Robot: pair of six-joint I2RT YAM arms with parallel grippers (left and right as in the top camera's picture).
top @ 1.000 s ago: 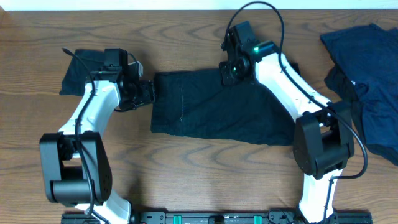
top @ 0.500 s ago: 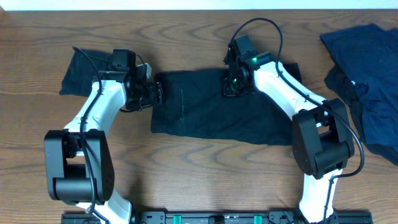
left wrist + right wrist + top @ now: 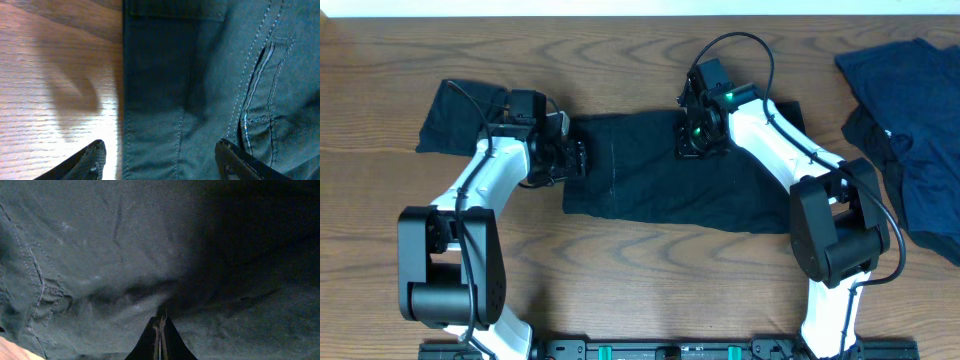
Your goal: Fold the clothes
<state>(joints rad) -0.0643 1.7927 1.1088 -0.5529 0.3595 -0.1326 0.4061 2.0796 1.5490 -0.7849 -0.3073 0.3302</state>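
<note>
A large black garment (image 3: pixel 640 185) lies spread flat at the table's middle. My left gripper (image 3: pixel 576 158) is open at its left edge. In the left wrist view (image 3: pixel 160 156) one finger is over the wood and the other over the stitched fabric (image 3: pixel 200 75). My right gripper (image 3: pixel 690 141) rests on the garment near its far edge. In the right wrist view its jaws (image 3: pixel 160 326) are shut, with creases in the black fabric (image 3: pixel 100 245) running into the tips. A folded black cloth (image 3: pixel 455 115) lies at the far left. Navy clothes (image 3: pixel 910 120) are heaped at the right.
The wooden table (image 3: pixel 620 280) carries everything. Cables loop above both arms. The arm bases stand at the front edge, with a black rail (image 3: pixel 670 350) between them.
My left gripper has slid right, from beside the folded cloth to the black garment's left edge. My right gripper has moved from the garment's far edge a little toward the front.
</note>
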